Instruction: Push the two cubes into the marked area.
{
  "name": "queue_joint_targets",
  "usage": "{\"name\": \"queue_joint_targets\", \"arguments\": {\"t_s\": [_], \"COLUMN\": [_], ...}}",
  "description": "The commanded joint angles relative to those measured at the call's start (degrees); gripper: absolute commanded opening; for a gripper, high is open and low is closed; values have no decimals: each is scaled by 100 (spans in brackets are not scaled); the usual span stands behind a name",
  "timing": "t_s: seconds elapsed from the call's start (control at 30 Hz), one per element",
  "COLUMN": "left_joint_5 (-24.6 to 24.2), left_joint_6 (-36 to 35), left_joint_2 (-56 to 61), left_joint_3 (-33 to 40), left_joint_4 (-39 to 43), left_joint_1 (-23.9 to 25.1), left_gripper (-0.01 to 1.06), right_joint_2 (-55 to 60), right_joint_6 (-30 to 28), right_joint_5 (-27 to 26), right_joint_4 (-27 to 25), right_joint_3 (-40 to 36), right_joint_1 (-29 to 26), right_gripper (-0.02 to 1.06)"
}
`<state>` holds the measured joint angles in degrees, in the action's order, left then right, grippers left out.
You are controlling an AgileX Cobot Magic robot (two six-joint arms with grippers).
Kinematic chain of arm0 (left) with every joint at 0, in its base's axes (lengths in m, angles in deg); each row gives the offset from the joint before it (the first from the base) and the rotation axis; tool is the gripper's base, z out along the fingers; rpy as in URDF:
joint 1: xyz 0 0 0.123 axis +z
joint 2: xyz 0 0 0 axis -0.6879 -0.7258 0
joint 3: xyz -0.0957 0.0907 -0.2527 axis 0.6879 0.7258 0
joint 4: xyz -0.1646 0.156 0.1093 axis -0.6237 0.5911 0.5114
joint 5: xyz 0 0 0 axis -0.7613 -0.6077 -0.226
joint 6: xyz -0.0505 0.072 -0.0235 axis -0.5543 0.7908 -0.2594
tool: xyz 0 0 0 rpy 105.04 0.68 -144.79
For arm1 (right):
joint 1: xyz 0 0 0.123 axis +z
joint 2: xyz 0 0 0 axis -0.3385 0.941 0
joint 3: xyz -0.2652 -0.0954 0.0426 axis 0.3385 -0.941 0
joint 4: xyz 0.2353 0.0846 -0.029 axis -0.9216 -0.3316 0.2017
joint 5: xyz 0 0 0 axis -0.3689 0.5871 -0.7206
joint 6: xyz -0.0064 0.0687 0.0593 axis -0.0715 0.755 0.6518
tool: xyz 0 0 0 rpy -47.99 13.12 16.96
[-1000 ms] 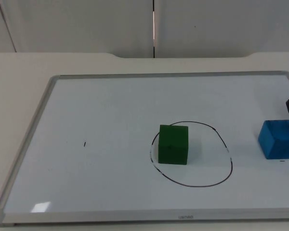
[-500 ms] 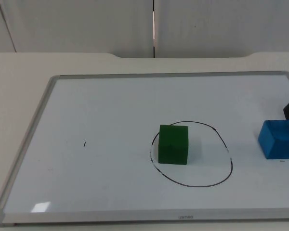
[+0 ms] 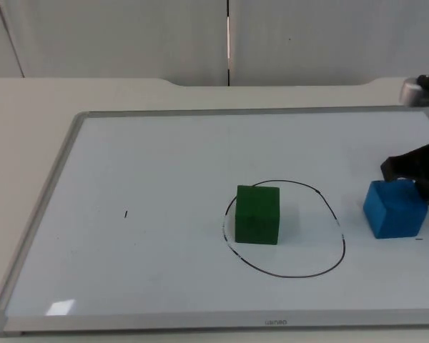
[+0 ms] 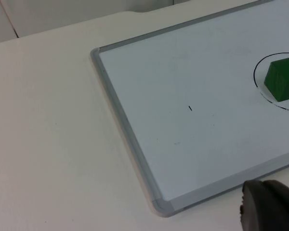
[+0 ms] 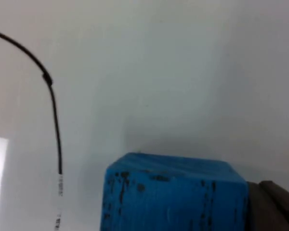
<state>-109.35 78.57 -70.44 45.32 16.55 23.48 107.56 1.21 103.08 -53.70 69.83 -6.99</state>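
Altogether two cubes, one whiteboard [image 3: 164, 157] with a grey frame, one hand-drawn black circle [image 3: 341, 236] as the marked area, and one short black tick mark [image 3: 126, 214] on the left part of the board. Green cube [image 3: 257, 214] upright inside the circle, close to the left stretch of the line; cut off at the frame edge in the left wrist view [image 4: 285, 78]. Blue cube [image 3: 394, 208] on the board outside the circle, near its right side, clear of the line, turned slightly askew to the board edges; in the right wrist view [image 5: 176, 195] seen with dark scuffs on its face and an arc of the circle line [image 5: 52, 96] near it. Right gripper [image 3: 415, 171] at the far right of the top view, pressed against the back right of the blue cube; mostly cut off by the frame edge, so fingers hard to make out, but closed. One dark fingertip [image 5: 274, 204] touching the blue cube's side in the right wrist view. Left gripper [image 4: 269, 211] waiting off the board's near left corner, above the bare white table [image 4: 48, 144]; just one dark rounded fingertip visible, the gripper closed too.
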Motion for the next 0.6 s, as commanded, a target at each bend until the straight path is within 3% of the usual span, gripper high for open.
{"name": "queue_joint_targets", "arguments": {"t_s": [0.0, 0.57], "left_joint_5": [63, 63], "left_joint_6": [-29, -29], "left_joint_2": [21, 21], "left_joint_3": [34, 34], "left_joint_4": [36, 36], "left_joint_1": [6, 6], "left_gripper": [0, 0], "right_joint_2": [15, 5], "right_joint_6": [10, 172], "right_joint_5": [-72, 680], "right_joint_4": [20, 129], "right_joint_3": [25, 25], "right_joint_1": [52, 50], "right_gripper": [0, 0]}}
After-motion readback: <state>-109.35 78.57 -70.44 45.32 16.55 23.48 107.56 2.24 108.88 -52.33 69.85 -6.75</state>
